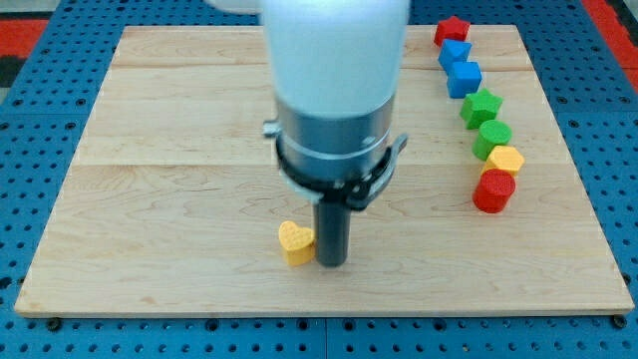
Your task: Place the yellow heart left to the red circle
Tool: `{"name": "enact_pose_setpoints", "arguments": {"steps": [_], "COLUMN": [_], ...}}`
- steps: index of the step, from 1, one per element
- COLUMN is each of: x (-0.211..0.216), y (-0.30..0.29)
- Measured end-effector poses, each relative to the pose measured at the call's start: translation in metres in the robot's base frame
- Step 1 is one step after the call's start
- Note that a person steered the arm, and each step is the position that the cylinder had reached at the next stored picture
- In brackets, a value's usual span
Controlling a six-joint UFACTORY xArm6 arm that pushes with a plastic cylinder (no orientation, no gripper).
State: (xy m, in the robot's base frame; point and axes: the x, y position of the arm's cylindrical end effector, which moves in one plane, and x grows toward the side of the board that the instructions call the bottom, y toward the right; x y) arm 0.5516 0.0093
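The yellow heart [294, 242] lies on the wooden board near the view's bottom, a little left of centre. My tip [331, 263] stands right beside it, touching its right side. The red circle, a short red cylinder [493, 190], stands far off at the view's right, at the lower end of a column of blocks. The arm's wide white and grey body hides the board's middle above the tip.
A column of blocks runs down the view's right: a red star [452, 29], two blue blocks [455, 52] [465, 78], a green star [480, 107], a green block [492, 138] and a yellow hexagon [505, 159]. The board's edge [319, 314] runs along the bottom.
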Motion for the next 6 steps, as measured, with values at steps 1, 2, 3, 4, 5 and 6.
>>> {"name": "enact_pose_setpoints", "arguments": {"steps": [1, 2, 3, 4, 5, 6], "x": [0.001, 0.043, 0.015, -0.021, -0.041, -0.032], "y": [-0.036, -0.039, -0.105, -0.055, -0.012, -0.023]}}
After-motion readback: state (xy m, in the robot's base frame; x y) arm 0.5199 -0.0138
